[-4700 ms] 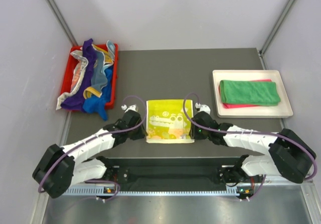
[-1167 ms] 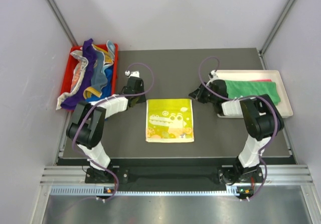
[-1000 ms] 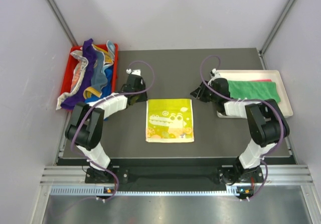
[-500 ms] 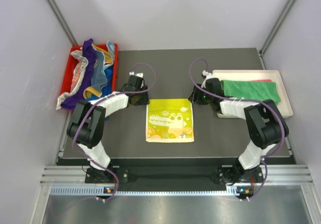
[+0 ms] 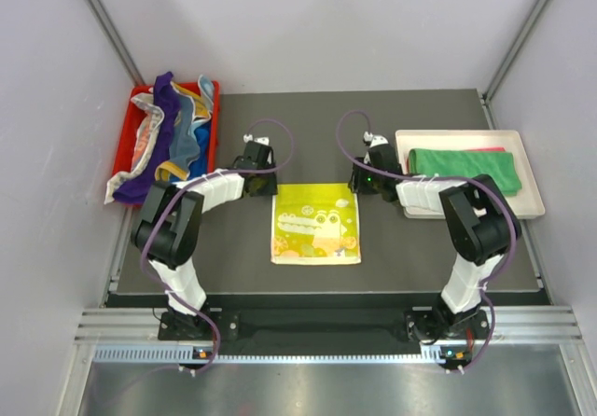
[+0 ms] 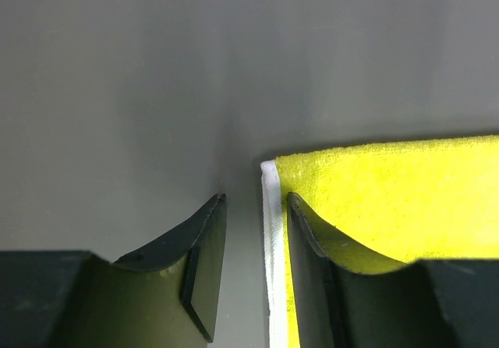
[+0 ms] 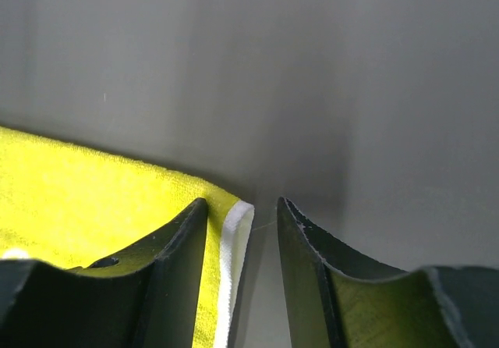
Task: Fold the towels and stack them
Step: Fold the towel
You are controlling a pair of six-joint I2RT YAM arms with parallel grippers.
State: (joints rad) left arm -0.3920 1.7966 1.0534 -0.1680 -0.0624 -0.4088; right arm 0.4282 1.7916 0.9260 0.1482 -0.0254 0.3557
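A yellow-green patterned towel [image 5: 315, 223] lies flat on the dark table, folded to a square. My left gripper [image 5: 263, 185] is at its far left corner, open, with the white-edged corner [image 6: 271, 207] between the jaws. My right gripper [image 5: 365, 183] is at its far right corner, open, with that white-edged corner [image 7: 238, 227] between the jaws. A folded green towel [image 5: 462, 165] lies on a pink one [image 5: 492, 151] in the white tray [image 5: 466, 210]. Several loose towels [image 5: 168, 145] fill the red bin [image 5: 212, 145].
The red bin stands at the far left of the table, with towels hanging over its near edge. The white tray stands at the right. Grey walls enclose the table on three sides.
Both arms have swung from the towel's near corners out and round to its far corners. In the last second both grippers closed in on those corners. The towel has not moved.
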